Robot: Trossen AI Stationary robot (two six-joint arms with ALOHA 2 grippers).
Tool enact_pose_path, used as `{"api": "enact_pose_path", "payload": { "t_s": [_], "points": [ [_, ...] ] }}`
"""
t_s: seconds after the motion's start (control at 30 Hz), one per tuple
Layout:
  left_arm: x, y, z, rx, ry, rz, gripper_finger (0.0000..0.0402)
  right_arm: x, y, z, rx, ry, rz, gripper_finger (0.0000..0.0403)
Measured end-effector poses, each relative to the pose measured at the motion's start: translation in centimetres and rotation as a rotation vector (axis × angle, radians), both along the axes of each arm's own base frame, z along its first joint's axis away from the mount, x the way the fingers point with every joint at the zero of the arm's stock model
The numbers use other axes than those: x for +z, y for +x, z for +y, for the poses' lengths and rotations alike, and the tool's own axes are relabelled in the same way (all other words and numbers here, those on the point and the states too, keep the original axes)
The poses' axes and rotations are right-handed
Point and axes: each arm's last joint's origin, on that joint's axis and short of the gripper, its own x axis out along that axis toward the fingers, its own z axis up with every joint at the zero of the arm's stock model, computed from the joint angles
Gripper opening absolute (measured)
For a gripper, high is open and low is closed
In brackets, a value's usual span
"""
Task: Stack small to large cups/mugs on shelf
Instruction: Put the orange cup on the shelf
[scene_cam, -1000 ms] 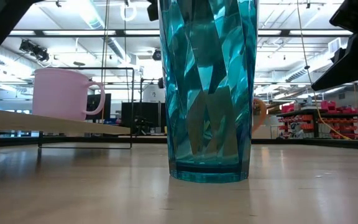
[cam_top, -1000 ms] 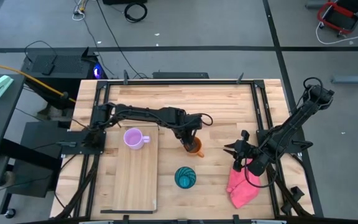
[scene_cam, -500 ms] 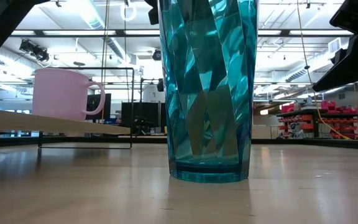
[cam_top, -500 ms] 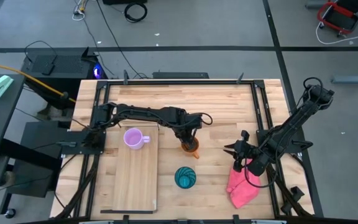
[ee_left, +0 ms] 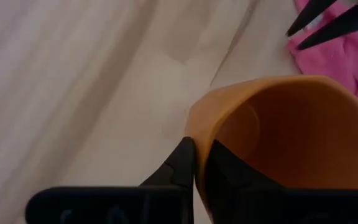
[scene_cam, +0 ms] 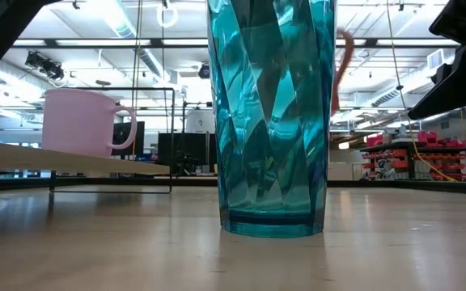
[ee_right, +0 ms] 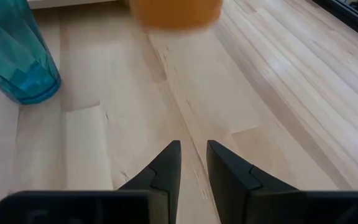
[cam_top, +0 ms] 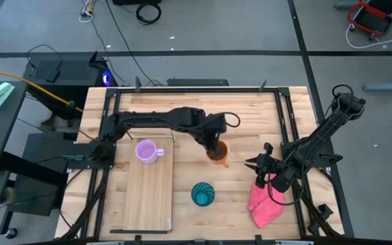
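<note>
My left gripper [cam_top: 214,145] is shut on the orange mug [cam_top: 218,154], held above the table's middle; the mug also shows in the right wrist view [ee_right: 176,12]. The lilac mug [cam_top: 146,151] stands upright on the far end of the light-wood shelf [cam_top: 145,201], left of centre. The teal cup [cam_top: 203,194] stands on its base on the tabletop, nearer the front edge. My right gripper [cam_top: 254,164] hovers at the right, well above the table by the pink cloth [cam_top: 265,204], its fingers a little apart and empty [ee_right: 193,149]. My left gripper [ee_left: 197,152] pinches the orange mug's rim wall [ee_left: 199,127], one finger [ee_left: 225,171] inside the mug and one finger [ee_left: 180,163] outside. The fingers come from above, pointing down. The mug hangs below them, mouth up, lifted clear of the table.
The shelf's thin black wire frame [scene_cam: 170,137] stands behind the lilac mug [scene_cam: 83,121] in the low view. The teal cup [scene_cam: 269,113] fills the middle of that view. Black frame rails [cam_top: 284,122] run along the table's sides.
My left gripper has gone up, and a little toward the table's far right, now shut on the orange mug. The mug, which stood on the table a second ago, now hangs clear above it.
</note>
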Motion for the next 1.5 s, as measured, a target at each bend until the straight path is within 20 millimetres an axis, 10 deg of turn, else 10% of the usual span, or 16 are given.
{"api": "enact_pose_path", "payload": {
  "t_s": [0.27,0.53,1.27,1.5],
  "points": [
    [4.9,-2.5,0.0,0.182,0.107,0.024,0.0025,-0.8,-0.4,-0.4,-0.008,-0.021,0.028,0.0084],
    [4.6,-5.1,-1.0,0.31,0.074,0.228,0.0025,-2.7,-1.4,-1.4,-0.07,0.006,0.046,0.0084],
    [4.9,-6.4,-11.3,0.301,-0.018,0.171,0.0025,-2.1,-1.4,-0.2,0.021,0.021,0.031,0.0084],
    [5.8,-7.2,-11.7,0.37,0.061,0.088,0.0025,-2.0,-1.2,-0.1,0.02,0.043,0.013,0.0084]
  ]
}}
